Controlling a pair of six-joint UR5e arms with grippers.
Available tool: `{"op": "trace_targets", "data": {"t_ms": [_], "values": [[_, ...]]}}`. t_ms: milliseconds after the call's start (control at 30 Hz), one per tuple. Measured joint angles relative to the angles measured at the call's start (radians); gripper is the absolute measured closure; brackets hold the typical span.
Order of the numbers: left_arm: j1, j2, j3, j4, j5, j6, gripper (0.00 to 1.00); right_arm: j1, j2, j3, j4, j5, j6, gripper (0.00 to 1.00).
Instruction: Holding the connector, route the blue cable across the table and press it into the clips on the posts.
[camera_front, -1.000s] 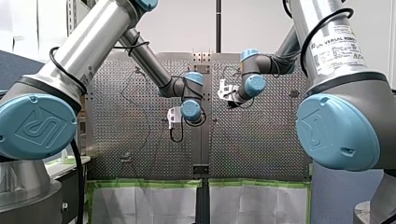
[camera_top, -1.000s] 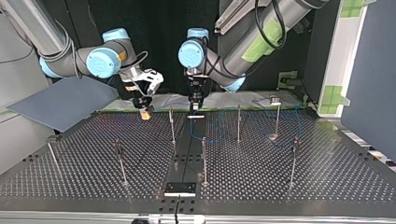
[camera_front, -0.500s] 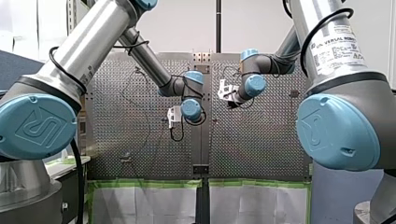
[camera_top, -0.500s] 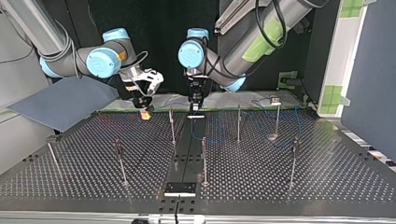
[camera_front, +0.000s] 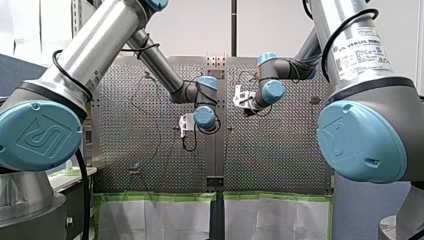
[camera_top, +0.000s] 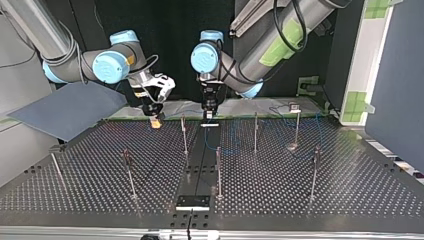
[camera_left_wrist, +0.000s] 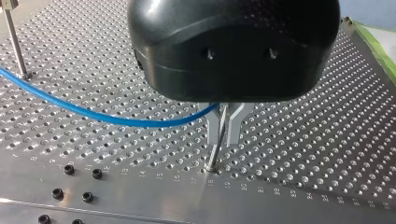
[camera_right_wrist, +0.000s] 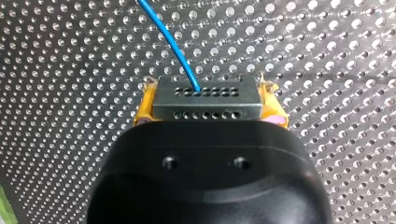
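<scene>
— While your right jaws clamp the grey perforated metal connector block between their yellow pads, where does the thin blue cable run?

— Out of the block's face, then over the perforated metal worktop to my left jaws. Those stand narrow, apparently pinching it, with a slim metal post showing between them.

— How will it handle?

— Light and limp, I judge: it sags and loops rather than pushes. The rigid block is the sound place to hold. The cable itself wants a gentle pinch close beside each clip, or it may slip or kink.
</scene>
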Motion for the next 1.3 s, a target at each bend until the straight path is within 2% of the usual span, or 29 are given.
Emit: {"op": "trace_targets", "data": {"t_ms": [200,300,433,633,733,1133,1200,1233,1300], "values": [[-0.004,0.004,0.002,-0.004,-0.004,-0.002,0.87,0.002,0.002,0.002,0.002,0.000,-0.002,1.00],[-0.021,0.020,0.004,-0.021,-0.021,-0.005,0.87,0.013,0.014,0.009,0.014,0.001,-0.014,1.00],[-0.037,0.033,0.004,-0.052,-0.052,-0.006,0.87,0.024,0.044,0.013,0.045,0.001,-0.045,1.00],[-0.041,0.036,0.005,-0.073,-0.076,-0.006,0.87,0.026,0.060,0.014,0.072,0.002,-0.096,1.00],[-0.041,0.036,0.005,-0.075,-0.078,-0.006,0.87,0.026,0.061,0.014,0.074,0.002,-0.108,1.00],[-0.043,0.034,0.010,-0.075,-0.080,-0.011,0.87,0.024,0.054,0.008,0.080,0.004,-0.114,1.00],[-0.046,0.041,0.011,-0.072,-0.080,-0.015,0.87,0.026,0.042,0.004,0.086,0.008,-0.108,1.00],[-0.046,0.046,0.011,-0.067,-0.079,-0.016,0.84,0.028,0.033,0.002,0.087,0.011,-0.102,1.00],[-0.043,0.056,0.012,-0.054,-0.071,-0.019,0.84,0.032,0.020,0.003,0.085,0.012,-0.090,1.00]]}}
